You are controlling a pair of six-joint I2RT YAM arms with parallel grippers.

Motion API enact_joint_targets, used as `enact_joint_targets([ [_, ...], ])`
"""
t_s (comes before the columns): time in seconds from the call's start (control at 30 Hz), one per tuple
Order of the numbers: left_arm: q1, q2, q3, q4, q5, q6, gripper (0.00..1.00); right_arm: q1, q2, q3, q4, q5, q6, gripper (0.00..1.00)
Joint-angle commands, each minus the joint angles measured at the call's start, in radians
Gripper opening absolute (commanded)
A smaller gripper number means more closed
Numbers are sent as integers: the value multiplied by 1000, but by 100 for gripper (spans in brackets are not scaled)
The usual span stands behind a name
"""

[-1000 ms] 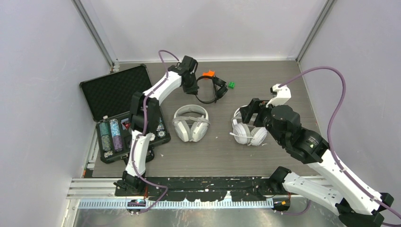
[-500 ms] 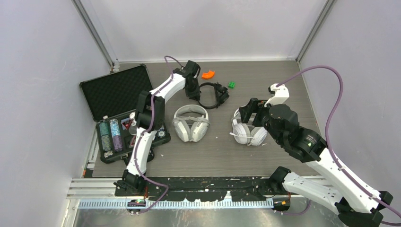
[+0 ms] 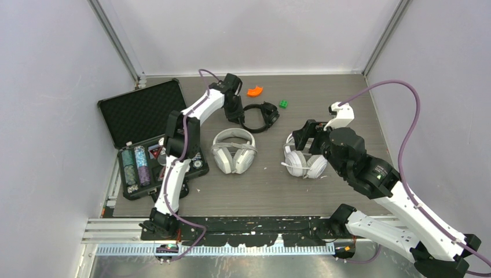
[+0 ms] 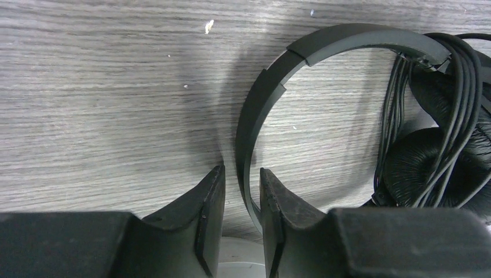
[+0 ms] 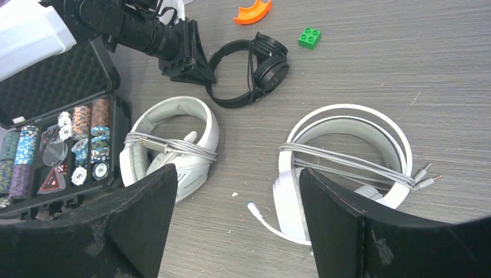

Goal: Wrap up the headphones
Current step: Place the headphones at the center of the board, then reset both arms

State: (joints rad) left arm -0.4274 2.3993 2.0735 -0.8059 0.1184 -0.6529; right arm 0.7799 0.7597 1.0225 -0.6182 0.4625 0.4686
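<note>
The black headphones [image 3: 259, 116] lie at the back middle of the table, their black cable bundled over the ear cups [image 4: 440, 145]. My left gripper [image 3: 235, 112] stands at their band [image 4: 260, 98]. Its fingers [image 4: 242, 176] straddle the band with a small gap on the left side. A pale grey over-ear headset [image 3: 233, 150] with its cable wrapped round it lies mid-table. A white headset [image 3: 304, 159] with wrapped cable lies to the right. My right gripper [image 5: 237, 174] is wide open and empty, hovering above the white headset [image 5: 347, 150], beside the grey one [image 5: 173, 139].
An open black case [image 3: 145, 116] with poker chips sits at the left. An orange piece [image 3: 253, 91] and a green brick [image 3: 284, 103] lie behind the black headphones. A white plug end [image 5: 252, 207] lies loose between the two big headsets.
My left gripper has pulled the black headphones a little toward the near side and turned them. The right arm has barely moved.
</note>
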Motion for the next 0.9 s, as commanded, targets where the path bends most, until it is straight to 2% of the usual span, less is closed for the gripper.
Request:
enact_joint_targets([
  [0.0, 25, -54, 52, -33, 49, 8, 33, 5, 12, 4, 64, -1, 6, 81],
  [0.17, 39, -120, 134, -101, 127, 53, 48, 5, 63, -22, 84, -56, 63, 86],
  [0.3, 39, -205, 237, -172, 159, 109, 62, 5, 133, -14, 83, -14, 115, 87],
  [0.37, 39, -265, 251, -183, 174, 135, 78, 5, 162, 1, 75, 51, 135, 87],
  [0.4, 39, -302, 242, -176, 190, 146, 95, 5, 175, 11, 71, 73, 124, 87],
  [0.43, 39, -342, 223, -162, 203, 158, 99, 5, 189, 22, 70, 93, 105, 88],
  [0.67, 37, -644, -25, -70, 229, 199, 100, 5, 208, 172, 88, 255, -12, 92],
  [0.87, 28, -900, -336, 27, 270, 202, 100, 5, 141, 135, 179, 175, 30, 93],
])
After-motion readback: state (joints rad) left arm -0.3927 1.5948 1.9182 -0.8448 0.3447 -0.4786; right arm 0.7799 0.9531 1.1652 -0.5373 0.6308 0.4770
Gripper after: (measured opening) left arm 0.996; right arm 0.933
